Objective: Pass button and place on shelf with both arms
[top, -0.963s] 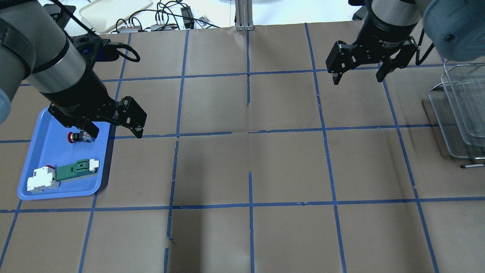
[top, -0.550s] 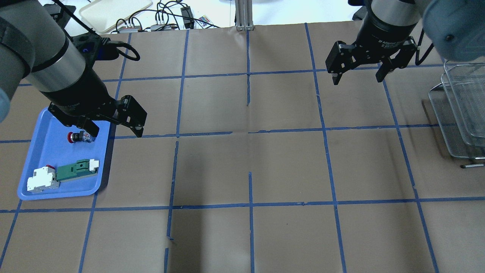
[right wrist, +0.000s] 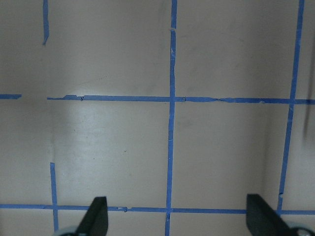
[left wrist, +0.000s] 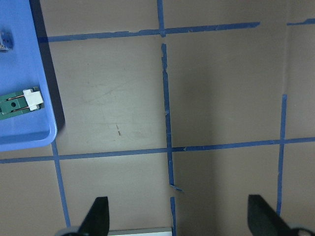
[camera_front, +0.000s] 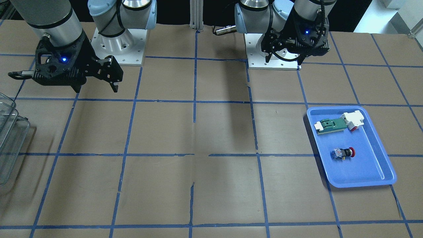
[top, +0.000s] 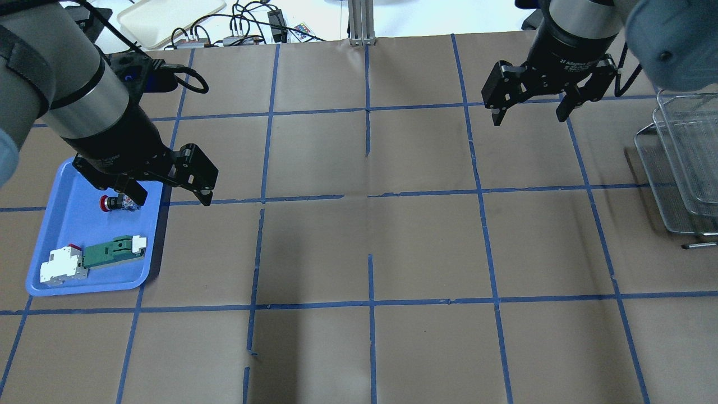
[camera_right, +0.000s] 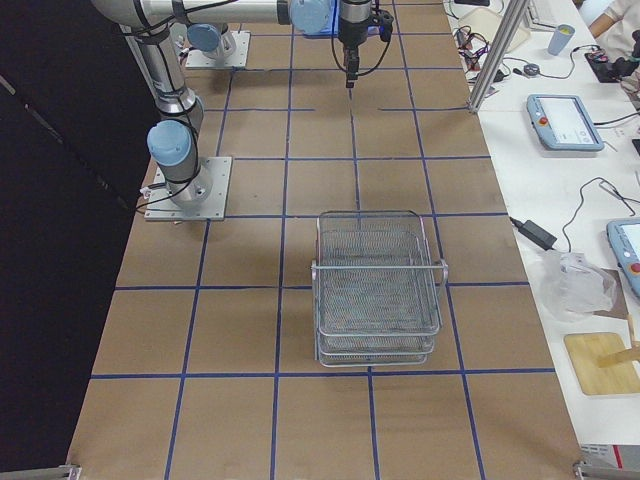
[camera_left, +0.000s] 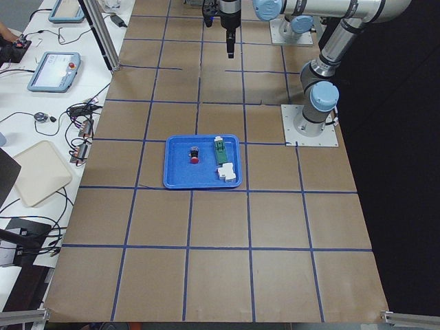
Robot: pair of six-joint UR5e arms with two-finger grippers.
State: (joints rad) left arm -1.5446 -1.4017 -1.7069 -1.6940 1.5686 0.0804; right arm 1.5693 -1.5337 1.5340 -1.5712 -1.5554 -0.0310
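The button (top: 115, 203), with a red head and black barrel, lies on its side in the blue tray (top: 84, 289); it also shows in the front view (camera_front: 343, 153). My left gripper (top: 171, 197) is open and empty. It hangs well above the table beside the tray, apart from the button; in the front view (camera_front: 283, 59) it sits near the left arm's base. My right gripper (top: 529, 118) is open and empty, high over the far right of the table (camera_front: 96, 88). The wire-mesh shelf (top: 684, 163) stands at the right edge (camera_right: 378, 290).
The tray also holds a green-and-white flat component (top: 109, 252) and a white block (top: 61, 266) beside it. In the left wrist view the tray (left wrist: 29, 140) lies at the left edge. Cables and a beige tray (top: 168, 17) lie beyond the table's far edge.
The left gripper has only wavered slightly over the tray's edge. The right arm, the button and the shelf have not moved.
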